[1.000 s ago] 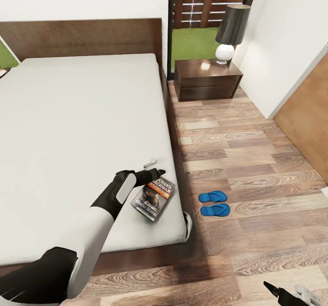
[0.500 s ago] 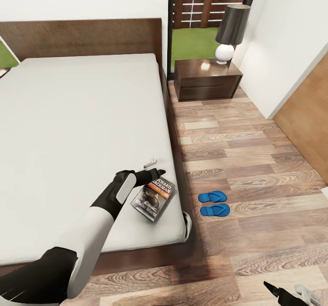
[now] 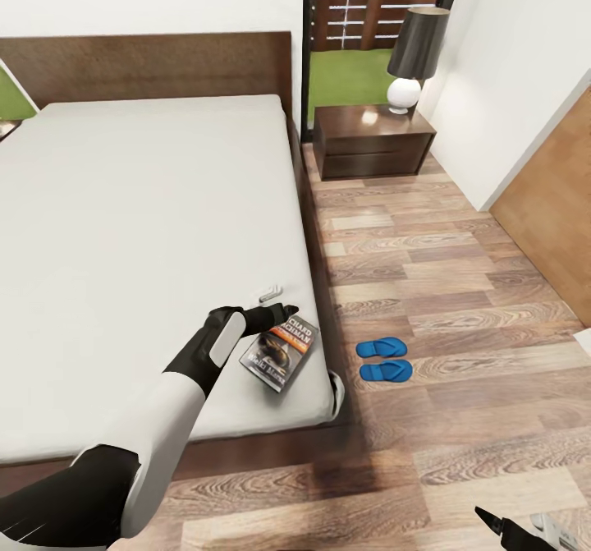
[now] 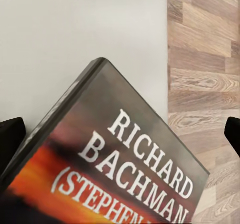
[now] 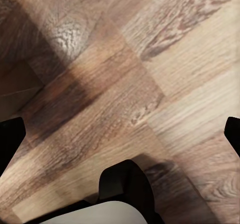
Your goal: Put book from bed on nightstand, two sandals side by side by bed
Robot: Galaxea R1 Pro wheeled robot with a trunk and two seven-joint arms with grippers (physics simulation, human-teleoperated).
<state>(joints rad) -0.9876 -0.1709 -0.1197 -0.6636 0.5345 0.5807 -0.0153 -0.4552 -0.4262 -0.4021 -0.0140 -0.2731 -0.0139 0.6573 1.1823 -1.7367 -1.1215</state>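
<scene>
Book (image 3: 279, 357) lies on bed (image 3: 148, 231) near its foot corner, upper end hidden under left gripper (image 3: 283, 311), fingers spread astride it. Sandals (image 3: 384, 360) paired on floor (image 3: 427, 272) beside bed. Right gripper (image 3: 525, 532) cut off, state unclear.

White forearm (image 3: 168, 420) — black elbow, black gripper (image 3: 275, 305) — grey inset.
</scene>
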